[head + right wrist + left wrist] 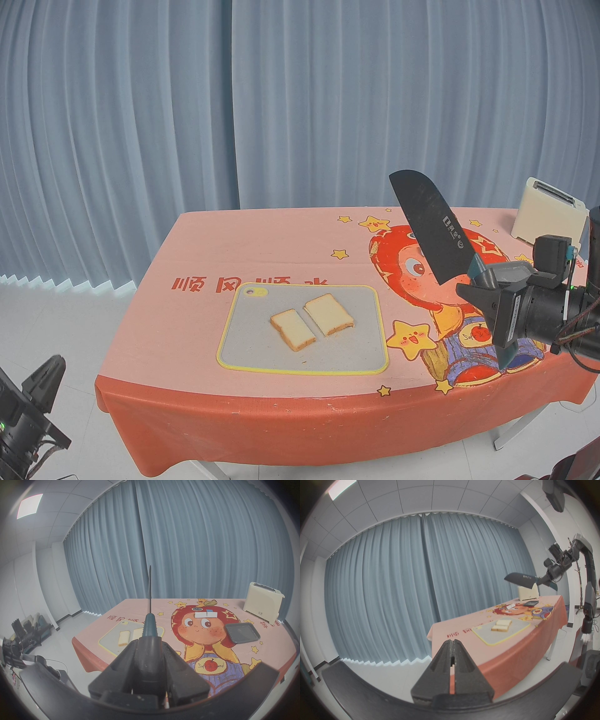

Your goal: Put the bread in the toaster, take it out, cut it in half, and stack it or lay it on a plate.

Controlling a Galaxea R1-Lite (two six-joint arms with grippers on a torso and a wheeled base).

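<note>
Right gripper: clamped on the teal handle of a kitchen knife. The broad dark blade points up and away, well clear of the table. This is judged a safe carrying posture, keeping the edge off the food and cloth.

Bread: lies as two pieces, the left bread half and the right bread half, just beside each other on the cutting board. Both are flat rectangles with pale, soft crumb and a brown crust. The cut appears done; plating remains.

Cutting board: flat grey sheet with a yellow rim and rounded corners.

Toaster: a smooth cream box, slot uppermost, at the table's far right corner.

Dark tray: shallow, matte and rectangular, near the toaster and well apart from the bread.

Left gripper: fingers pressed together on nothing, held low off the table's front left, out of the knife's way.
</note>
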